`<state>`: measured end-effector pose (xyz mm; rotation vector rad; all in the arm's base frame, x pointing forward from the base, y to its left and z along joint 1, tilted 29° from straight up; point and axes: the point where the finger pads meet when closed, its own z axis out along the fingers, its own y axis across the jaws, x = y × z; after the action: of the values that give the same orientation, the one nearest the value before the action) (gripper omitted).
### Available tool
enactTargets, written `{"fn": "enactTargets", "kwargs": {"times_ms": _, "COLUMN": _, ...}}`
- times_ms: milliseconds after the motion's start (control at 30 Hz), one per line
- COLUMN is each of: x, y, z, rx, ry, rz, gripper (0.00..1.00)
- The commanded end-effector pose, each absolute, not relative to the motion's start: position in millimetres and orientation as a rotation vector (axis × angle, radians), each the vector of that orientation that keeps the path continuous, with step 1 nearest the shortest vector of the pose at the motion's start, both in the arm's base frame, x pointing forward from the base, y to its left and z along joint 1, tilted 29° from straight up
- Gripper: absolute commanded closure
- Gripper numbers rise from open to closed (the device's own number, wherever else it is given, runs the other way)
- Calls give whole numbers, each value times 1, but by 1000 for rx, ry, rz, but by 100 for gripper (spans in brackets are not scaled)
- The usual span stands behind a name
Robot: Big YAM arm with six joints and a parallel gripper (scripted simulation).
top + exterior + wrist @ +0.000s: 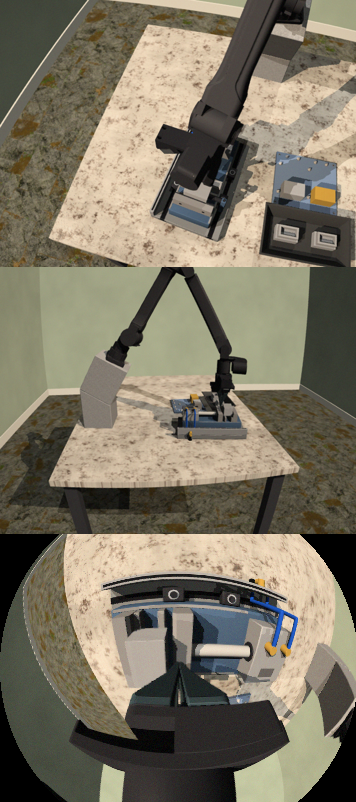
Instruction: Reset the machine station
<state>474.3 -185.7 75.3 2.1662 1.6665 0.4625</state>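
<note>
My gripper (221, 403) (179, 667) is shut and empty, its tips over the moving jaw (182, 631) beside a gray blank (198, 192) (228, 409) (146, 654). That blank sits in the vise against or very near the fixed jaw (192, 202) (120, 651), with a narrow gap to the moving jaw. Its contact with the bars and work stop is hidden. Another gray blank (292, 190) and a brass blank (322, 196) (194, 398) rest on the infeed plate (293, 169). Two finished parts, one left (279, 236) and one right (317, 242), lie pocket up in the black tray (305, 211).
The hose block (259, 651) with blue hoses and a pale rod (220, 650) stands at the moving jaw's far side. A long rail (213, 433) (195, 580) edges the vise base. The tray adjoins the plate's front edge. Short pins stand on the plate, several at its back.
</note>
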Motion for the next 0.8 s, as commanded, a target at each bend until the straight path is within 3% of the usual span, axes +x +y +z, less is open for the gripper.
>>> {"fn": "enactTargets", "kwargs": {"times_ms": 0, "x": 477, "y": -184, "z": 89, "rx": 2145, "ry": 1637, "rz": 484, "gripper": 100}}
{"fn": "enactTargets", "kwargs": {"times_ms": 767, "x": 479, "y": -185, "z": 91, "rx": 2141, "ry": 1635, "rz": 486, "gripper": 100}}
